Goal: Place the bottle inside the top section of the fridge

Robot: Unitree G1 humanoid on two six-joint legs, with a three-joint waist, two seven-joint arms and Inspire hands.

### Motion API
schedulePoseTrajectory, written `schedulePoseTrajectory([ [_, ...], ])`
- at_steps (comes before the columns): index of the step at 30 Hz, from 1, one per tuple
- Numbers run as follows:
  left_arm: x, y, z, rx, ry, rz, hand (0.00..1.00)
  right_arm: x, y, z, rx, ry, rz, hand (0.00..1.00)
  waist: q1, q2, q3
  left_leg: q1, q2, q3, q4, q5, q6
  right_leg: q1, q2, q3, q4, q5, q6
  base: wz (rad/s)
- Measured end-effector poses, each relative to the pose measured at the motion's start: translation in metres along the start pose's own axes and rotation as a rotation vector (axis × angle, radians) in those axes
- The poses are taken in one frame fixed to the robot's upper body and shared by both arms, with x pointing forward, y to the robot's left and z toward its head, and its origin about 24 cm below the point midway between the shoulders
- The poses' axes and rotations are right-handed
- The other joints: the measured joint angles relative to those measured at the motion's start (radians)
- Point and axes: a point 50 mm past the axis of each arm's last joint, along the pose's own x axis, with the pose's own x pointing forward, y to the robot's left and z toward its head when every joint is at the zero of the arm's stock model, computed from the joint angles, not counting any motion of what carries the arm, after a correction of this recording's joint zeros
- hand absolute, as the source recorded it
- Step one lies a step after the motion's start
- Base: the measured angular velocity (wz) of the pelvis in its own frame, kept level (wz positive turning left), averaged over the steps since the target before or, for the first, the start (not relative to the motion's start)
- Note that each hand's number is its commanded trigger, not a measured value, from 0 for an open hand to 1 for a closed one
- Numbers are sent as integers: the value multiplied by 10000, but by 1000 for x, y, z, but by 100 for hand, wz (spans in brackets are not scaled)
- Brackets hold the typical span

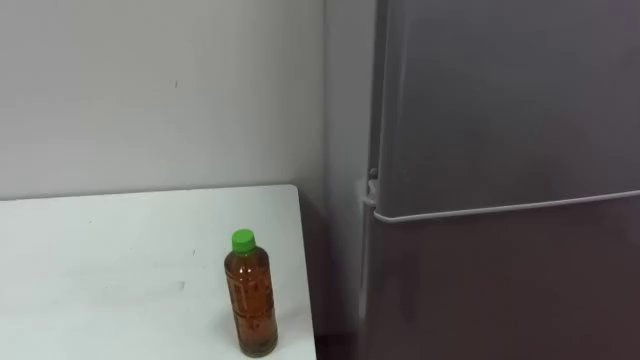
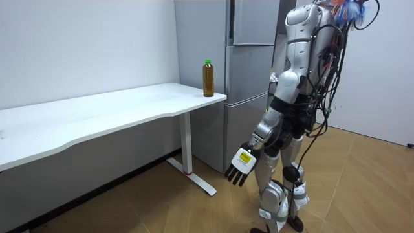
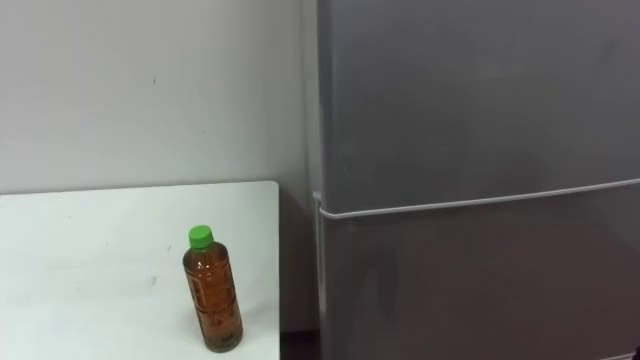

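A clear bottle (image 1: 251, 300) of brown drink with a green cap stands upright near the right front corner of the white table (image 1: 110, 260). In the room view the bottle (image 2: 207, 78) is at the table end closest to the fridge. The grey fridge (image 1: 500, 100) is just right of the table, its upper and lower doors both closed, with a pale seam between them. I stand on the wooden floor facing the fridge. My left hand (image 2: 240, 167) hangs at my side at thigh height, fingers relaxed and holding nothing.
A narrow gap separates the table's right edge from the fridge side (image 1: 345, 200). A plain white wall (image 1: 160, 90) runs behind the table. Open wooden floor (image 2: 362, 188) lies behind me in the room view.
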Motion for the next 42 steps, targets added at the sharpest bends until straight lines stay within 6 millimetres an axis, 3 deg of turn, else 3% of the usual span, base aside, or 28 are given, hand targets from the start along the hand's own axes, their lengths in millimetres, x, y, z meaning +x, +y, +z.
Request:
schedulePoseTrajectory([
  [20,0,1,1,774,-98,336,0,0,0,-3,79,34,-73,0,-4,-67,-23,-7,-9,-8,14,0,1,-22,-29,-122,-9,-14,4,0],
  [33,-1,3,-2,-708,18,905,0,-2,-5,-8,725,30,-297,0,-7,15,-58,53,-6,59,-56,-1,1,-30,-20,-84,20,-13,3,-1],
  [38,0,11,10,-1867,-412,1606,0,-4,-9,-11,983,63,-475,0,-4,24,-44,177,-15,18,-49,-1,-1,187,-26,-133,-16,-18,8,3],
  [42,-1,19,37,-3388,-1517,2122,0,-5,-13,-10,1033,-78,-591,0,51,79,-38,213,-17,-2,-28,-1,-1,138,-18,-25,-2,-26,4,-3],
])
